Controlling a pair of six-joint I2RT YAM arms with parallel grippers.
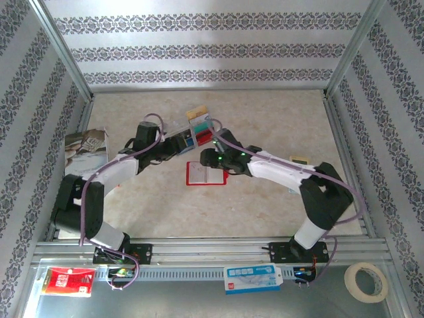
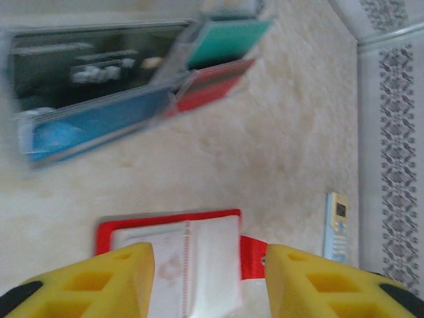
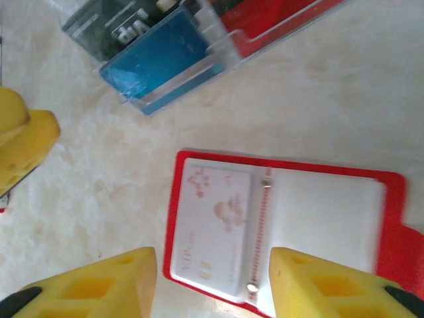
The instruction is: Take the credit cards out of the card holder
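While card holder (image 3: 395, 202) lies open (card (image 3: 212, 225) inside), left gripper (image 2: 209, 271), right gripper (image 3: 213, 271) gape empty.

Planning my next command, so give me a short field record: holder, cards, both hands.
card holder: lying open, pockets facing up
inside: one pale VIP card in a pocket; the other page looks blank
other cards: in a clear rack just beyond the holder; blue, teal, red, dark
left hand: open, empty, near the clear rack
right hand: open, empty, above the holder
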